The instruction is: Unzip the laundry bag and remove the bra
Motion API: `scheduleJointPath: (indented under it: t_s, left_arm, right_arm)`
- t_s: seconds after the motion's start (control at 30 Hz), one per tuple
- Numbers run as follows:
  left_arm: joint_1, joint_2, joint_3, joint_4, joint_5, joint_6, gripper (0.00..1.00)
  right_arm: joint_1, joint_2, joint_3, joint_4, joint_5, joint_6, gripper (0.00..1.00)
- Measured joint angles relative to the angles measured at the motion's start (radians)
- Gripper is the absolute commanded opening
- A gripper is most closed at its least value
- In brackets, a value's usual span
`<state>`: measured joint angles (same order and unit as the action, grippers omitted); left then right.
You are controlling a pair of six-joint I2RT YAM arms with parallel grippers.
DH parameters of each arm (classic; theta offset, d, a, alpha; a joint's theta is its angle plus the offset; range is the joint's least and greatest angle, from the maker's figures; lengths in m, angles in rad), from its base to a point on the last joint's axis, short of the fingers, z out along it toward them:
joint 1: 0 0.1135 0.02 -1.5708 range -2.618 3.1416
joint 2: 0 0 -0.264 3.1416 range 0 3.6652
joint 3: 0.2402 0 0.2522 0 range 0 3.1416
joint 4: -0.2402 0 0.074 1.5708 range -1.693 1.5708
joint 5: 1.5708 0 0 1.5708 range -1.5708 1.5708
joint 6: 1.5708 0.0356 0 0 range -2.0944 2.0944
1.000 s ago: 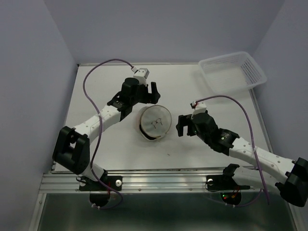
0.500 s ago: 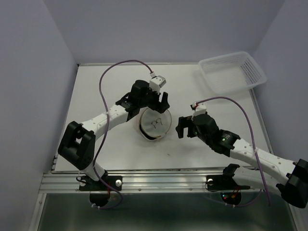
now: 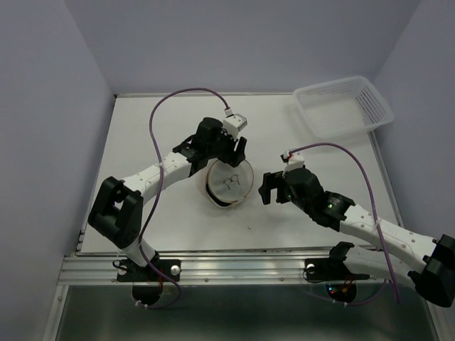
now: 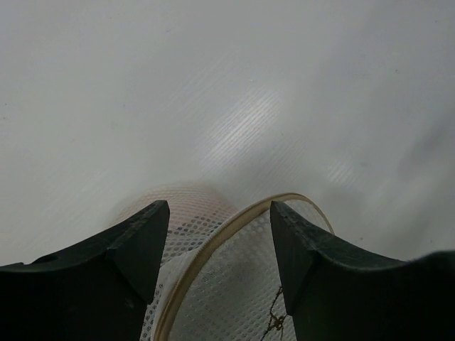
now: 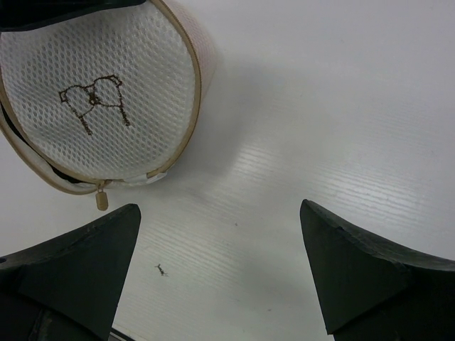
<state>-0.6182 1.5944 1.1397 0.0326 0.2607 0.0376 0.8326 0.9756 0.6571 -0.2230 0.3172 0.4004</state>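
The laundry bag [image 3: 229,182], a round white mesh pouch with a tan rim, lies mid-table with a dark embroidered mark on top. My left gripper [image 3: 232,150] is at the bag's far edge. In the left wrist view its jaws [image 4: 219,206] stand apart, with the tan rim [image 4: 206,249] and mesh running between them. My right gripper [image 3: 273,186] hovers open just right of the bag, over bare table [image 5: 220,207]. The right wrist view shows the bag [image 5: 99,92] at upper left, its tan zipper pull [image 5: 102,199] on the near rim. The bra is hidden.
A white plastic basket [image 3: 344,106] stands at the table's back right corner. A small dark speck [image 3: 249,228] lies on the table in front of the bag. Grey walls enclose the table on three sides.
My left gripper has swung right and come down over the bag's far rim, and its jaws have narrowed. The right arm has barely moved, and the bag lies where it was.
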Motion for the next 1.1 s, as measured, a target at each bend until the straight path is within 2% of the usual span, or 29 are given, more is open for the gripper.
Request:
scheduleJointPath:
  t_s: [0.3, 0.5, 0.63, 0.7, 0.8, 1.1]
  left_arm:
    - [-0.003, 0.0, 0.003, -0.083, 0.016, 0.056, 0.65]
    - [-0.003, 0.0, 0.018, -0.113, 0.018, 0.078, 0.44]
    - [-0.003, 0.0, 0.02, -0.113, 0.013, 0.086, 0.23]
    - [-0.003, 0.0, 0.02, -0.113, 0.0, 0.083, 0.21]
    - [-0.002, 0.0, 0.02, -0.111, -0.048, 0.074, 0.06]
    - [0.033, -0.082, 0.012, -0.094, -0.227, 0.006, 0.06]
  right_arm:
    - [0.0, 0.0, 0.0, 0.002, 0.0, 0.0, 1.0]
    - [0.0, 0.0, -0.006, 0.008, 0.0, 0.0, 1.0]
    - [0.0, 0.0, -0.014, 0.01, 0.0, 0.0, 1.0]
    - [0.0, 0.0, -0.016, 0.011, 0.0, 0.0, 1.0]
    - [0.0, 0.0, -0.018, 0.012, 0.0, 0.0, 1.0]
    - [0.0, -0.001, -0.019, 0.014, 0.0, 0.0, 1.0]
